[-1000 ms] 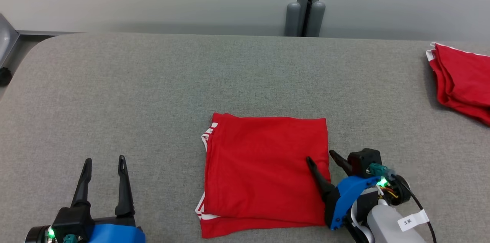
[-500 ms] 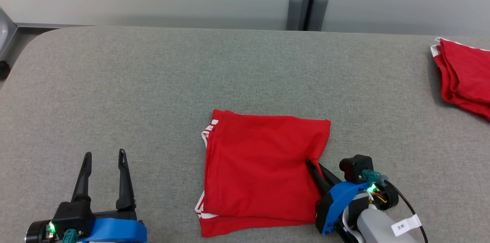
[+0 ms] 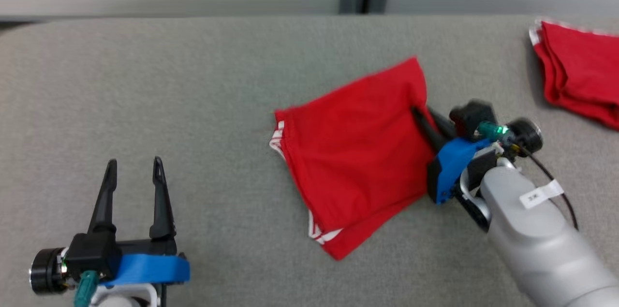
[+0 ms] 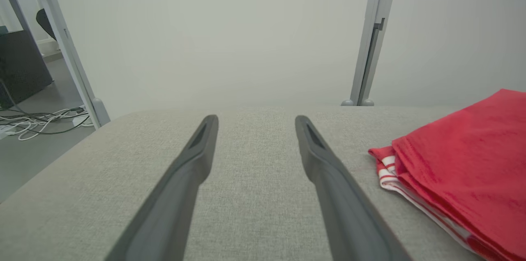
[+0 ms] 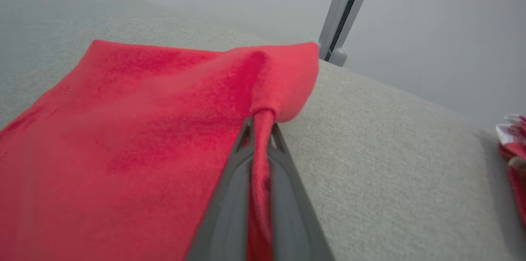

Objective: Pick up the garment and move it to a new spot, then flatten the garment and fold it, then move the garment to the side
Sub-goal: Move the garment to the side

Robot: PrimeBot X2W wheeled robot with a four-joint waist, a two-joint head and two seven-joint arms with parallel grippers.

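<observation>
The right gripper (image 3: 421, 111) is closed on the right edge of the folded red garment (image 3: 358, 152). Seen from the right wrist, its two fingers stand almost together at the gripper (image 5: 261, 123), with a narrow pleat of red cloth pinched between them. The garment (image 5: 135, 129) gathers into a ridge at the fingertips, and its far right corner bulges up just past them.

The garment lies askew on the grey pad (image 3: 193, 80), right of the middle. Its white-striped hems show at the left edge and at the near corner. The right side of it is lifted off the pad.

The left gripper (image 3: 134, 162) is at the near left, fingers spread wide and pointing away, with nothing between them. In the left wrist view the gripper (image 4: 257, 121) frames bare pad, and the garment (image 4: 464, 158) lies off to its right, apart from the fingers.

A second red cloth (image 3: 580, 75) lies at the far right edge of the pad, apart from the garment.
</observation>
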